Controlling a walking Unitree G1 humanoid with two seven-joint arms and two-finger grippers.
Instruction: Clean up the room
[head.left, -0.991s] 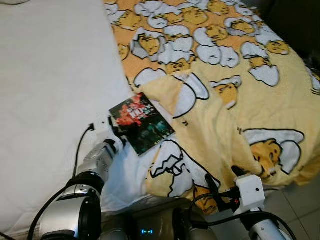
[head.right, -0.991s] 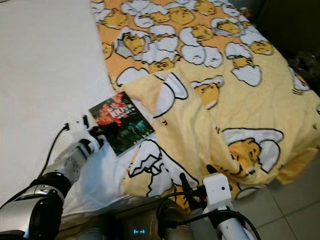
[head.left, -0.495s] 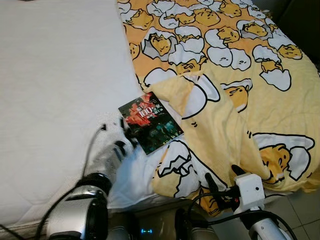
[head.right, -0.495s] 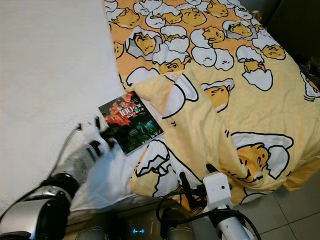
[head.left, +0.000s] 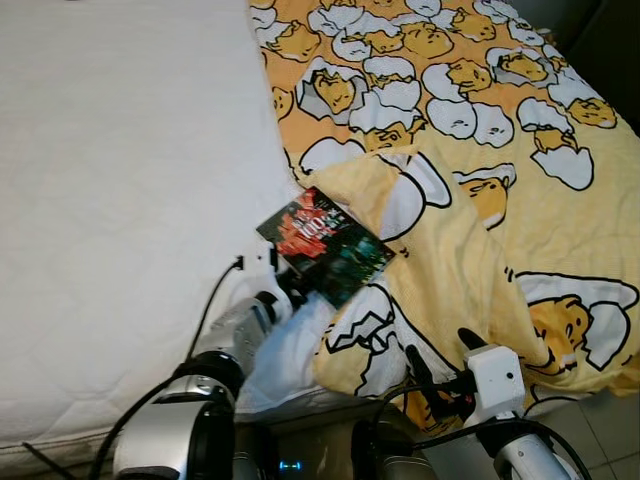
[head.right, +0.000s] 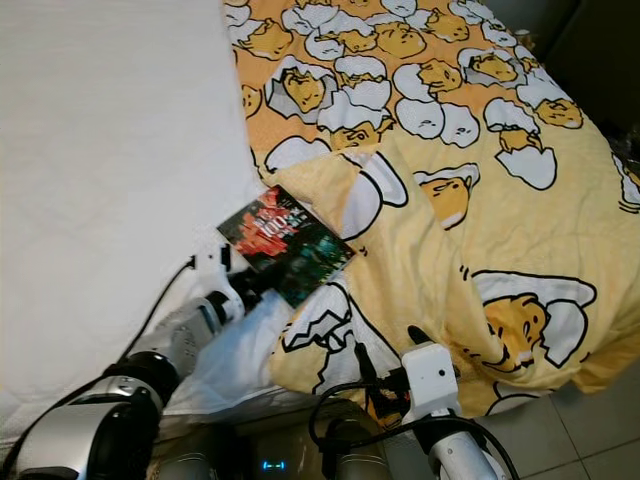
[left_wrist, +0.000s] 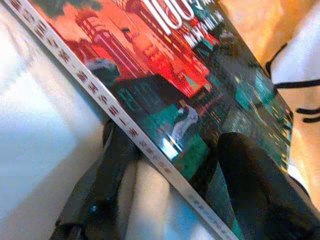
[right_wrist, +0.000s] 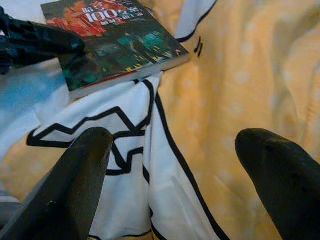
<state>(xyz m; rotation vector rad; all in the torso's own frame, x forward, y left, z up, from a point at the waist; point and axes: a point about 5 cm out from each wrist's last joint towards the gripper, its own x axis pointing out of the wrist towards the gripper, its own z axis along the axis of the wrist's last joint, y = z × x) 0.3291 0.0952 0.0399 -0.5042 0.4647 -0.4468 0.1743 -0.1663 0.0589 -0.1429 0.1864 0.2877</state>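
Book straddled at its spine edge by the open left gripper, on the bed at the blanket's edge.

The book (head.left: 325, 243), red and teal cover, lies on the white mattress (head.left: 120, 200) with its far side against the folded yellow blanket (head.left: 470, 250). Left gripper (left_wrist: 170, 165) is still open around its edge, one finger over the cover, one beneath. Right gripper (right_wrist: 175, 165) hovers spread wide over the blanket, holding nothing. Judgement: once gripped, lift slowly and level, since an edge hold lets the book sag or twist; clear the blanket fold before carrying away. Versus a second ago: the book still lies on the bed and it sits further right in frame, though the camera has shifted too.
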